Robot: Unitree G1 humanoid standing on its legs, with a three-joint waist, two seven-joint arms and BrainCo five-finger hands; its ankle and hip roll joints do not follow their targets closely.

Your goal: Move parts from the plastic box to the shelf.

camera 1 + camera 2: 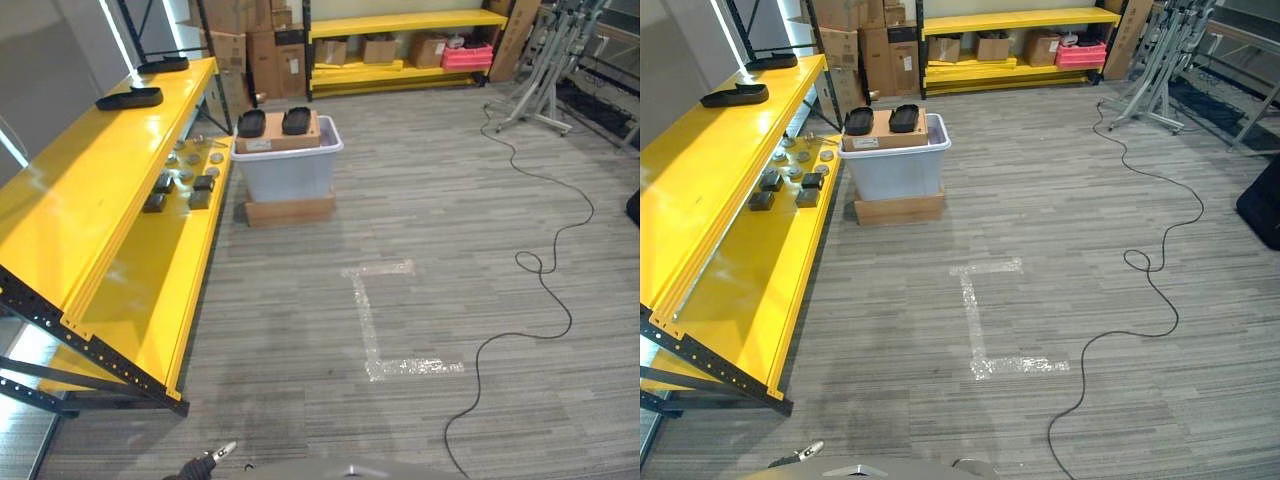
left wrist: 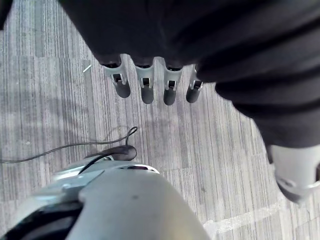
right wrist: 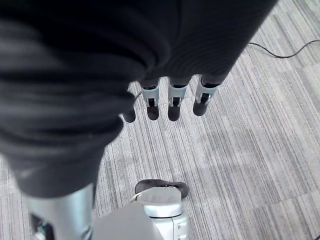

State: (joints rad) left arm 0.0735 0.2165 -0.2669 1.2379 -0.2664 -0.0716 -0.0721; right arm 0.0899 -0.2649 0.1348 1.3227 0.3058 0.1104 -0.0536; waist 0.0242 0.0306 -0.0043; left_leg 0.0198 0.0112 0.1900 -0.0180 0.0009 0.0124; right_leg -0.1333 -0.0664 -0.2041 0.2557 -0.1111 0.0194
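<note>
The left hand (image 2: 150, 75) hangs over bare striped floor (image 2: 60, 90), its fingers (image 2: 146, 87) straight in a row and the thumb (image 2: 295, 175) set apart; it is open and holds nothing. The right hand (image 3: 172, 95) hangs the same way over the floor, fingers (image 3: 173, 102) straight, thumb off to one side, empty as well. In the left eye view a fingertip of the left hand shows at the bottom edge.

The plastic box (image 1: 288, 165) stands far ahead of both hands, well apart from them, across the floor and somewhat to the left. It is a pale tub resting on a low cardboard base (image 1: 290, 210). A cardboard carton (image 1: 278, 135) sits on top of it, and two black parts (image 1: 296, 120) lie side by side on that carton.

The yellow shelf (image 1: 90, 190) runs along the left, starting near the left hand's side and reaching forward to just beside the box. On its top board two black parts (image 1: 130, 98) lie at the far end, one behind the other. On the lower board, level with the box, there are several small dark blocks (image 1: 203, 184) and round metal pieces (image 1: 216, 157).

Between the hands and the box, tape marks (image 1: 375, 320) are stuck to the floor. More yellow racks with cartons (image 1: 400, 45) stand against the far wall.
</note>
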